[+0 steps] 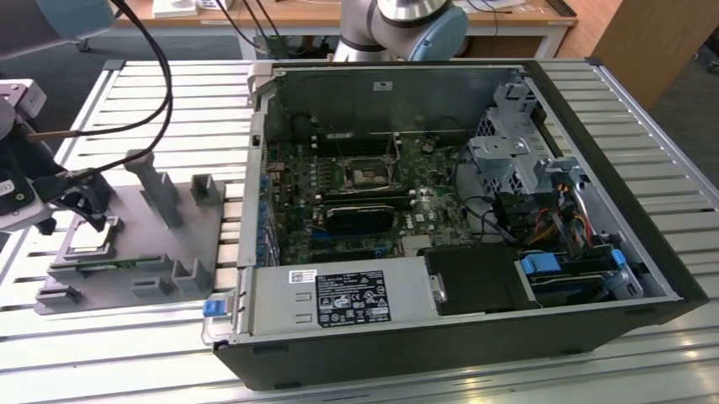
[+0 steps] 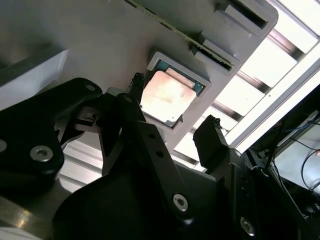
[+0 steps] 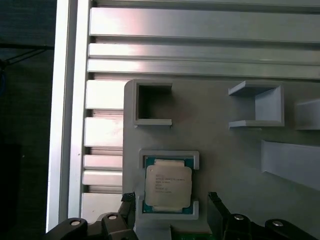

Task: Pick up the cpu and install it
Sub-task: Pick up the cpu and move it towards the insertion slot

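The cpu (image 3: 167,185) is a small silvery square chip lying flat in a framed pocket of the grey fixture plate (image 1: 135,244), at the exterior view's left. It also shows in the second wrist view as the cpu (image 2: 167,97). My gripper (image 3: 171,206) hangs just above it, open, with one black finger (image 3: 127,207) on each side of the pocket and nothing held. In the exterior view the gripper (image 1: 84,217) is low over the plate, and the cpu (image 1: 87,247) shows as a pale square below it. The black socket (image 1: 369,174) sits on the motherboard inside the open computer case.
The fixture plate carries upright grey posts (image 1: 157,185) and empty holders (image 3: 152,105). A thin green memory stick (image 1: 101,265) lies along the plate near the cpu. The open case (image 1: 450,210) holds drive cages, cables and a power supply (image 1: 337,299). The slatted metal table (image 1: 146,101) surrounds everything.
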Controlling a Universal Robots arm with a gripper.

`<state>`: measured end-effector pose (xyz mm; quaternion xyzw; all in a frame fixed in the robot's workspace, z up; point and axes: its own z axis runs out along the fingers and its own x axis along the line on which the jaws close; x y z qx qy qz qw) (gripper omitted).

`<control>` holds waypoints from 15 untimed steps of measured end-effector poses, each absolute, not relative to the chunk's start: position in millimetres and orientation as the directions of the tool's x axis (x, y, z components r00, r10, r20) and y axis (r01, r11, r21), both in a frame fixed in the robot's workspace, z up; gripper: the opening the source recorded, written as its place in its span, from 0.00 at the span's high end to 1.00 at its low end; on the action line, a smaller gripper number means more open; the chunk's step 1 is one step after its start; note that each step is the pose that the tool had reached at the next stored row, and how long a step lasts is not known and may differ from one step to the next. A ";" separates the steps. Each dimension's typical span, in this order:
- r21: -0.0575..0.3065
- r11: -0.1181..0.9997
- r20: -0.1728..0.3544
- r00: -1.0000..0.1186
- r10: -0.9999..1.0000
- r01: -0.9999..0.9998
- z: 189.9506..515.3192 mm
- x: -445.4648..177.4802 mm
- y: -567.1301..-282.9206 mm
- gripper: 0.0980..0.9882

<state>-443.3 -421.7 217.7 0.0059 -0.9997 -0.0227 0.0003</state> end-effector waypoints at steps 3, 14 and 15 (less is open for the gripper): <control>0.045 0.999 0.000 -1.000 -0.011 -0.011 213.7 -443.4 -420.9 0.35; 0.045 0.999 0.000 -1.000 -0.010 -0.010 201.4 -443.5 -418.2 0.35; 0.045 0.999 0.000 -1.000 -0.010 -0.010 200.6 -443.5 -418.0 0.35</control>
